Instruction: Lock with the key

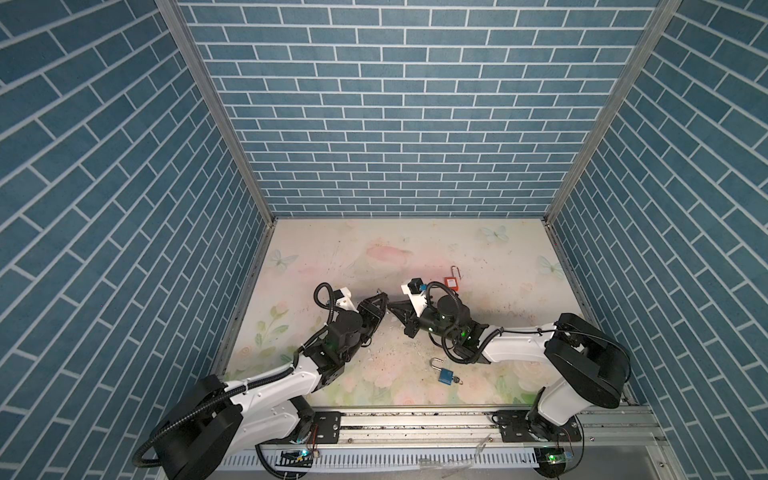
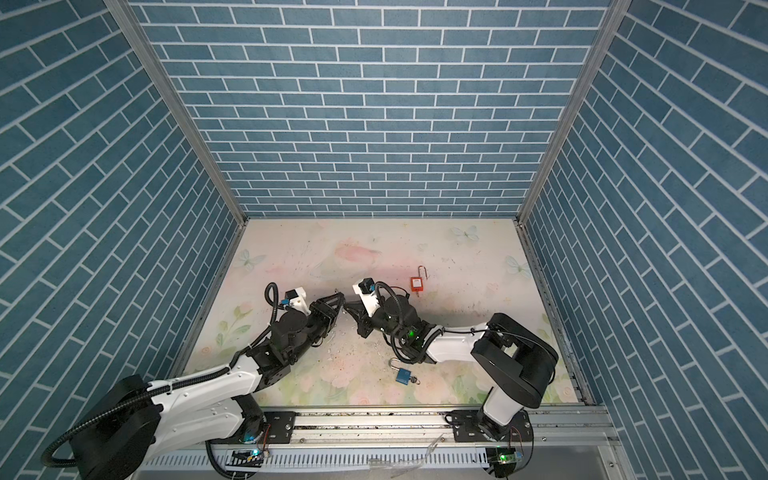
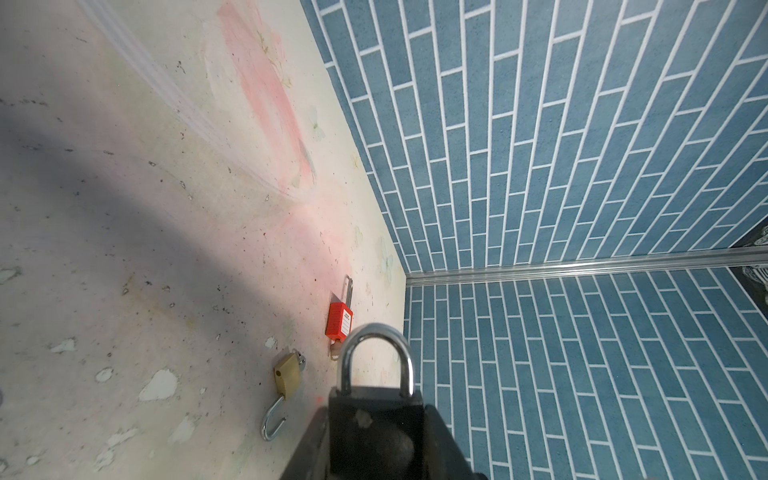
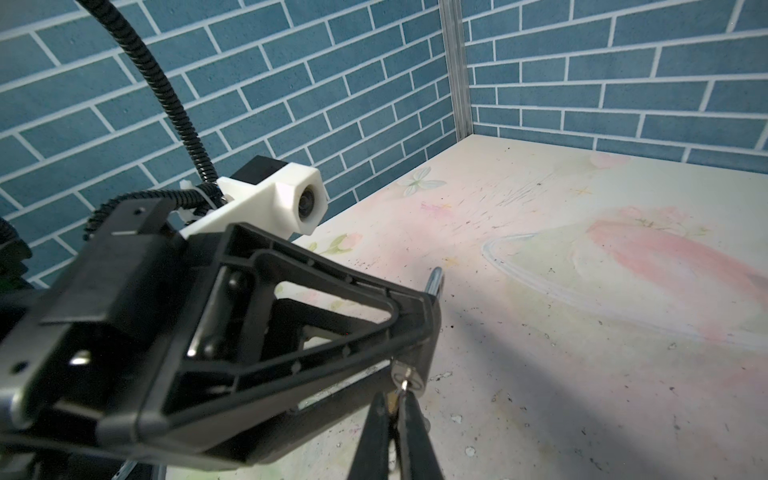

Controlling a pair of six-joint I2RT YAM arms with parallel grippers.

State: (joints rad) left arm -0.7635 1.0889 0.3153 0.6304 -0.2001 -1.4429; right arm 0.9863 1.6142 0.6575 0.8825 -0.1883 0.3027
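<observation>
My left gripper (image 3: 376, 434) is shut on a black padlock (image 3: 374, 409), its silver shackle (image 3: 376, 353) standing out past the fingertips with both legs reaching the body. In the right wrist view the padlock's key cylinder (image 4: 408, 376) faces my right gripper (image 4: 392, 401). That gripper is shut on the small key (image 4: 401, 387), whose blade sits in the keyhole. In both top views the left gripper (image 1: 381, 300) (image 2: 337, 300) and the right gripper (image 1: 391, 308) (image 2: 347, 308) meet tip to tip above the middle of the table.
A red padlock (image 1: 451, 281) (image 2: 416, 284) (image 3: 340, 326) lies behind the right arm. A blue padlock (image 1: 445, 376) (image 2: 402, 377) with an open shackle lies near the front. A brass padlock (image 3: 286, 376) with an open shackle lies on the floral table (image 1: 498, 266). Blue brick walls (image 1: 395, 124) enclose three sides.
</observation>
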